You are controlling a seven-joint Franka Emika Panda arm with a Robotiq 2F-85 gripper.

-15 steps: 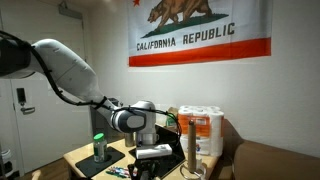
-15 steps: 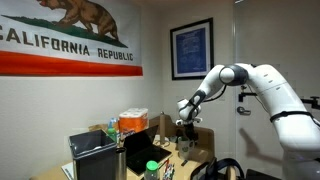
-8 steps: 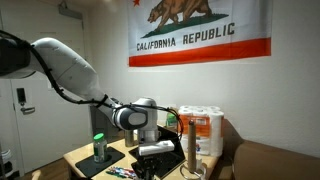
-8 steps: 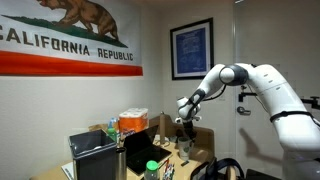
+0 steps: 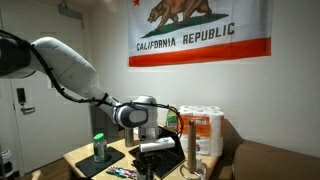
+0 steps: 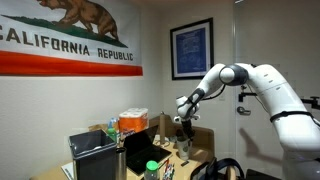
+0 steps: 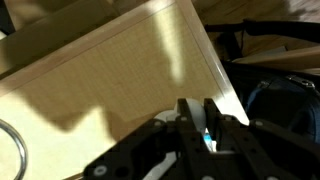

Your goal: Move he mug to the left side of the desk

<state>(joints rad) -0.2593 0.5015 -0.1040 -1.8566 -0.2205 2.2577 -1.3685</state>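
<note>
My gripper (image 7: 197, 122) is shut on the small white mug (image 7: 160, 132), whose rounded white body shows between and beside the two dark fingers. In both exterior views the gripper (image 5: 153, 143) (image 6: 183, 124) holds the mug (image 5: 156, 148) above the light tan desk (image 5: 84, 159). In the wrist view the desk (image 7: 110, 80) lies below, with its far edge and corner at the upper right. The mug's inside is hidden.
A clear jar with a green lid (image 5: 99, 147) stands on the desk. A slim metal bottle (image 5: 188, 150) and packs of paper rolls (image 5: 201, 128) stand beside the gripper. A black laptop (image 6: 143, 151) and a black box (image 6: 93, 155) are there too. A metal ring (image 7: 8, 152) shows at the wrist view's left edge.
The gripper with the mug has risen slightly and drifted a little sideways over the desk. Nothing else has moved.
</note>
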